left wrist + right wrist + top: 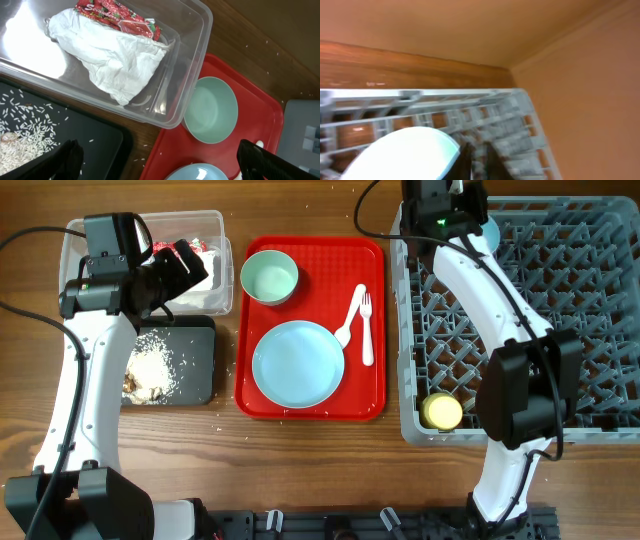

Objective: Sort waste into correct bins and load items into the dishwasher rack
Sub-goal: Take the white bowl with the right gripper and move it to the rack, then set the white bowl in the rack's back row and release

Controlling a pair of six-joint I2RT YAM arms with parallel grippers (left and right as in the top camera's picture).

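Note:
My left gripper (160,167) is open and empty, hovering over the near edge of the clear tub (215,225), which holds the red wrapper (117,17) and the white napkin (110,55). The black tray (195,330) holds the food scraps (152,368). A pale bowl (269,277), the light blue plate (297,363) and the white spoon and fork (358,320) lie on the red tray. My right gripper (480,162) is nearly closed beside the rim of a second bowl (405,152) over the far left corner of the grey rack (560,310). The yellow cup (441,411) sits in the rack's near left corner.
The flat red serving tray (375,395) lies between the bins and the rack. Loose grains are scattered on the wood near the black tray (142,160). The wooden table edge runs behind the rack in the right wrist view (410,65).

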